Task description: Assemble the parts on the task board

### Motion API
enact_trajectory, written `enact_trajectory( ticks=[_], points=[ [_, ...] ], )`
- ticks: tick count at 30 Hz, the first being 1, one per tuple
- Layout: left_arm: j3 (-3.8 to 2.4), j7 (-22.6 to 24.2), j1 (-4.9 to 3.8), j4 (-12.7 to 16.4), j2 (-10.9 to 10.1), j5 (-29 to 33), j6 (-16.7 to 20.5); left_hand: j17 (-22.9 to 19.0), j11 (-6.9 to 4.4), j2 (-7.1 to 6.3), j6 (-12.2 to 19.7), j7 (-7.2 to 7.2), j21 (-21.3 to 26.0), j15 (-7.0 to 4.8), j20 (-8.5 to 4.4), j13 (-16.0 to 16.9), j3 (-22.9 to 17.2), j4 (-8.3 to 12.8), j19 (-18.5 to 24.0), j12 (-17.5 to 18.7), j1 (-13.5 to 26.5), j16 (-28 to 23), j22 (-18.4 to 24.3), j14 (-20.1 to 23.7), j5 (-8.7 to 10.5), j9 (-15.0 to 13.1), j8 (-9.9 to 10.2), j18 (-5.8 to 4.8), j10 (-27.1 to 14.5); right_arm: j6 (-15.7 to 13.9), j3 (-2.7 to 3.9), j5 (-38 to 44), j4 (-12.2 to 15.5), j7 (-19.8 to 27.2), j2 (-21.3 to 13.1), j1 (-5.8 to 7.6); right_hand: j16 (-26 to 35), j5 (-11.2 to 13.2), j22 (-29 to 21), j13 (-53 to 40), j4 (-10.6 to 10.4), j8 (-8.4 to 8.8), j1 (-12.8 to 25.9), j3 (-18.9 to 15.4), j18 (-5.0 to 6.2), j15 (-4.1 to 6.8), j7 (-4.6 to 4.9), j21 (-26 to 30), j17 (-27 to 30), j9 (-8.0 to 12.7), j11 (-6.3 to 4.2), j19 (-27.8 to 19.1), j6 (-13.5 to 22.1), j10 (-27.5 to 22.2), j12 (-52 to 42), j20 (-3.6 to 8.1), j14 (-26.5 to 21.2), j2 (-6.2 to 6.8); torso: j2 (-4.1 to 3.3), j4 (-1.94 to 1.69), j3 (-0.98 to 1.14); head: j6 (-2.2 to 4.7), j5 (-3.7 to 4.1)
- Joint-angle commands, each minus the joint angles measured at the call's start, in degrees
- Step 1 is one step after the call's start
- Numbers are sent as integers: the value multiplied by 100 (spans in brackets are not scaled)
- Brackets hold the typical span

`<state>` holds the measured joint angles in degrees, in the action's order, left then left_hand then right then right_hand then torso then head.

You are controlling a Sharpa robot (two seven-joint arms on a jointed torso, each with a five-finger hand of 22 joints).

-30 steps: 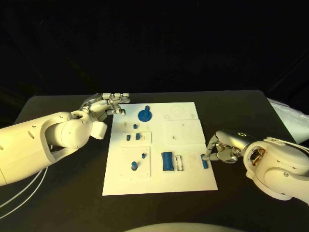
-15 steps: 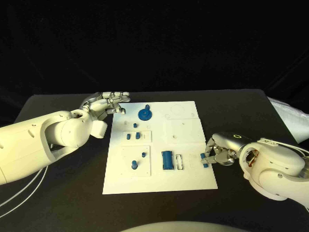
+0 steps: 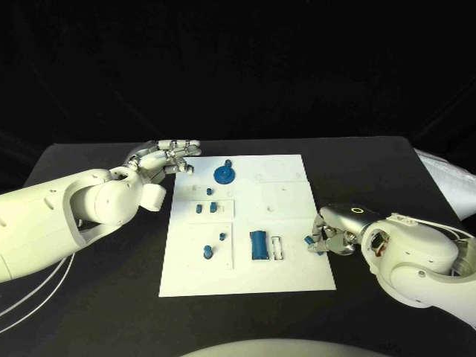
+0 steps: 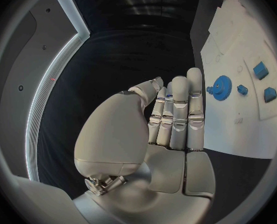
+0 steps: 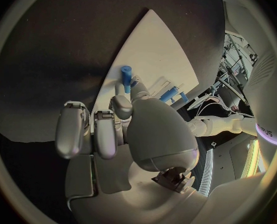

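the right hand [image 3: 329, 236] pinches a small blue peg [image 5: 126, 74] at the right edge of the white task board [image 3: 286, 277]. the left hand [image 3: 165, 158] hovers by the board's far left corner, fingers apart and holding nothing, near the blue gear [image 3: 225, 175].

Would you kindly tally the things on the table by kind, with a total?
White flat task board: 1
Blue toothed gear: 1
Large blue rectangular block: 1
Small blue pieces lying on the board: 5
Small blue peg pinched by the right robot hand: 1
Total: 9
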<state>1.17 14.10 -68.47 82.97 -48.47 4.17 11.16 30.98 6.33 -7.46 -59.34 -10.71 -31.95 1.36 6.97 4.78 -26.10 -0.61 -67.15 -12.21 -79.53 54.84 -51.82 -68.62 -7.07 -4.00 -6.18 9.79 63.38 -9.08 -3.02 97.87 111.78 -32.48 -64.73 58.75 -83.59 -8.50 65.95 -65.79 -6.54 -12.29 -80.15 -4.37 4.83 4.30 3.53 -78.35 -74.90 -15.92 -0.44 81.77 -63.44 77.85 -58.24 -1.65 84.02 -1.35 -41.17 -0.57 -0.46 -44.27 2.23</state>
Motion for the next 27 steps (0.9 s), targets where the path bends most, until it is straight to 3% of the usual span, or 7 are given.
enact_trajectory(
  ticks=[1,4,11,16,19,23,27],
  points=[
    [-3,25,-1,5,3,16,-109,-6,4,46,44,5,27,1,4,9,29,-4,20,-30,4,-23,6,46,24,7,-36,65,-49,535,-32,370,-51,-76,42,-52,-28,37,15,13,58,36,-173,123,-41,50,10,-36,-441,14,-48,28,-51,-9,36,25,398,-42,4,5,-4,-2,-3],
    [-3,24,-1,5,3,16,-111,-6,4,46,44,5,27,1,4,9,29,-4,20,-30,4,-23,6,46,24,7,-36,65,-49,603,-32,456,-57,-80,68,-60,-27,-29,19,24,184,61,-356,318,-41,59,5,-36,-445,26,-55,28,-68,-31,73,33,397,-88,3,5,-4,1,-4],
    [-2,23,0,5,0,16,-108,-6,4,46,44,5,27,1,4,9,29,-4,20,-30,4,-23,6,46,24,7,-36,65,-49,618,-32,533,-55,-96,94,-67,-27,-312,21,41,291,115,-357,663,-42,48,16,-33,-454,50,-48,24,-107,-41,133,28,397,-15,4,0,-5,0,-2],
    [-2,21,0,5,-3,16,-115,-6,4,46,44,5,27,1,4,9,29,-4,20,-30,4,-23,6,46,24,7,-36,65,-49,120,-31,146,12,-112,71,-67,-21,-601,24,23,150,165,-35,938,-42,52,4,-33,-453,64,-50,27,-112,9,125,25,398,72,2,0,1,3,-8],
    [-2,20,0,2,-1,16,-116,-6,4,46,44,5,27,1,4,9,29,-4,20,-30,4,-23,6,46,24,7,-36,65,-49,-258,-28,-381,88,-114,37,-55,-17,-893,25,41,60,214,128,1124,-41,41,24,-32,-451,79,-39,28,-88,0,169,26,398,175,5,-3,-2,3,-5],
    [-2,20,1,0,4,16,-118,-15,4,56,49,5,35,1,4,10,36,3,19,-45,-2,-20,13,50,21,7,-41,65,-60,-719,-22,-1013,178,-73,-1,0,-16,-1104,17,24,-59,231,322,1403,-38,44,16,-27,-455,74,-49,26,-126,33,160,30,400,274,3,-6,-7,17,0],
    [-2,20,2,-1,7,16,-114,-15,4,56,49,5,35,1,4,10,36,3,19,-45,-2,-20,13,50,21,7,-41,65,-60,-993,-19,-1344,243,-36,-7,40,-26,-1157,25,5,-114,232,426,1584,-38,53,8,-30,-474,61,-53,30,-152,55,146,38,405,349,-2,-5,-3,38,-13]
  ],
)
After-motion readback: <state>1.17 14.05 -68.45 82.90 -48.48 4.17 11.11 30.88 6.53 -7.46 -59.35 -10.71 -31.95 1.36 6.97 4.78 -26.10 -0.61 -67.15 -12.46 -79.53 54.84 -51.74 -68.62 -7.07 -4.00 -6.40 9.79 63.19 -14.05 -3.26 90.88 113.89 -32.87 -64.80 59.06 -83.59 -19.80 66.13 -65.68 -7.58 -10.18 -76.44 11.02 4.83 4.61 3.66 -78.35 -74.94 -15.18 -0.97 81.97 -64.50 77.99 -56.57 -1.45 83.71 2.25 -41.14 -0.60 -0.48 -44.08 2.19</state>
